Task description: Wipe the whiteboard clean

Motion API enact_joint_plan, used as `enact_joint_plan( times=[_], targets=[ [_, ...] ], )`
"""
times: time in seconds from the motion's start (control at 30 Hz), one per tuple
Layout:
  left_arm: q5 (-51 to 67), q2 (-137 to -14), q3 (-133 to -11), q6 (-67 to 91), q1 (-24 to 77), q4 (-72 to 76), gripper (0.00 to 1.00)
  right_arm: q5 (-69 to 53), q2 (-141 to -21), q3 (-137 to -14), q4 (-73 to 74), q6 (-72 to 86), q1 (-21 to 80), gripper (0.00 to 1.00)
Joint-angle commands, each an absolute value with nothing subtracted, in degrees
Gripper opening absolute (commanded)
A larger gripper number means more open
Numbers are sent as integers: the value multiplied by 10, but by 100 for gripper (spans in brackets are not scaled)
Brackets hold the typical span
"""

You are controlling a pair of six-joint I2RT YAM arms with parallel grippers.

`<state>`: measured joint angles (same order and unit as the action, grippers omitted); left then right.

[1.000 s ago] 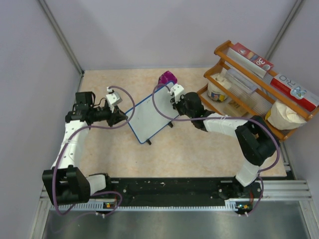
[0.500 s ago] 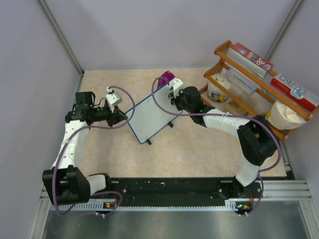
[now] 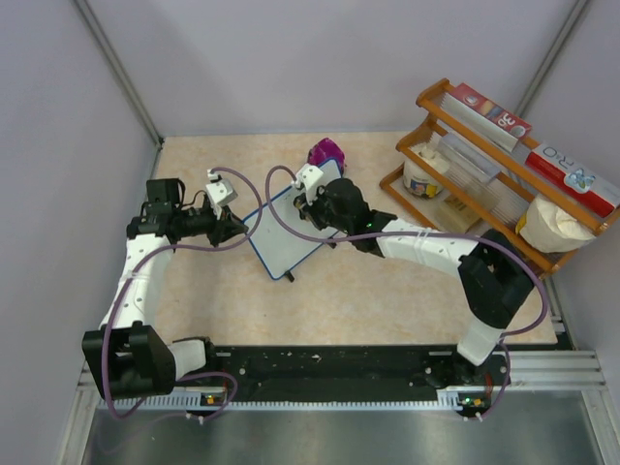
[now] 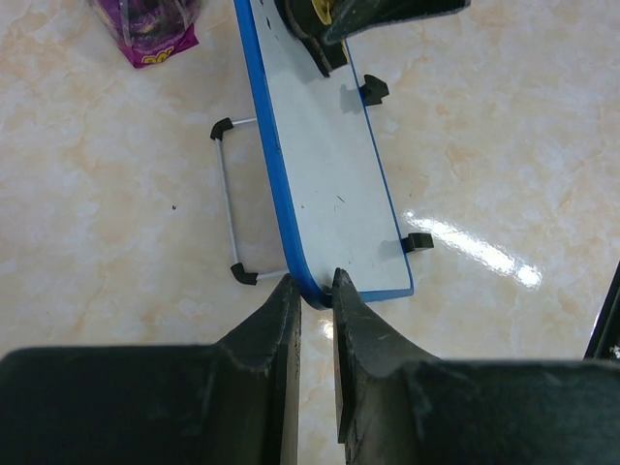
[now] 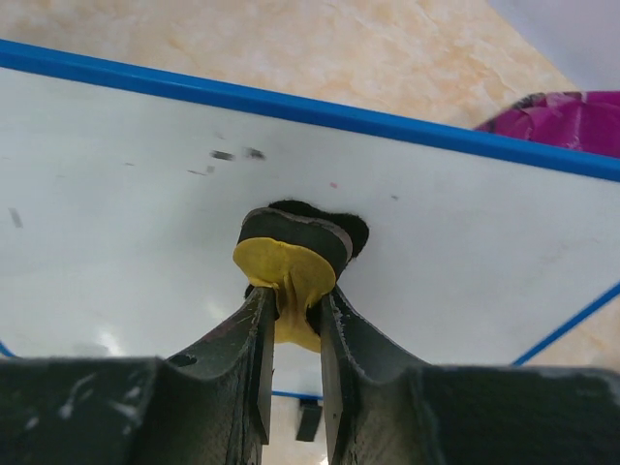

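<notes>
top view: whiteboard (image 3: 281, 237) stands mid-table, long axis running near-left to far-right. left gripper (image 3: 237, 230) at its left end. right gripper (image 3: 314, 205) over far half, so nearer to the marks. since a second ago right gripper slid from far-right corner toward board middle; left unmoved.

left wrist: fingers (image 4: 281, 320) nearly closed, pinching blue frame corner.

right wrist: fingers clamped on eraser (image 5: 288, 262), pad against board. faint marks (image 5: 232, 155) lie up-left of it; next stroke likely that way.

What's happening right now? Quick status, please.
Left gripper shut on whiteboard corner. Right gripper pressing eraser against it. Small marks visible. Nothing blocking.
</notes>
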<state>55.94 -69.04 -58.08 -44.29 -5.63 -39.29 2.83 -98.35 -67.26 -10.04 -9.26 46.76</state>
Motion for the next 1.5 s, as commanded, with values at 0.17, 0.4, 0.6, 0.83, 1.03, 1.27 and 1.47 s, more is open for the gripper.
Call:
enact_joint_plan(
  times=[0.17,0.4,0.6,0.83,1.03,1.27,1.47],
  targets=[
    [551,-690,-588,-482,-53,-403,0,8,-979,-735,-70,-62,522,0],
    [550,-690,-588,-481,-53,-403,0,51,-979,-751,-64,-90,524,0],
    [550,-688,-587,-483,-53,-403,0,75,-971,-754,-65,-109,498,0],
    [550,-687,-588,-483,-53,-403,0,79,-962,-763,-70,-124,438,0],
    [551,-690,-589,-485,-53,-403,0,78,-969,-756,-82,-139,399,0],
    [551,-690,-587,-483,-53,-403,0,57,-971,-763,-69,-122,397,0],
    [550,-692,-588,-484,-53,-402,0,56,-968,-766,-63,-120,437,0]
  ],
)
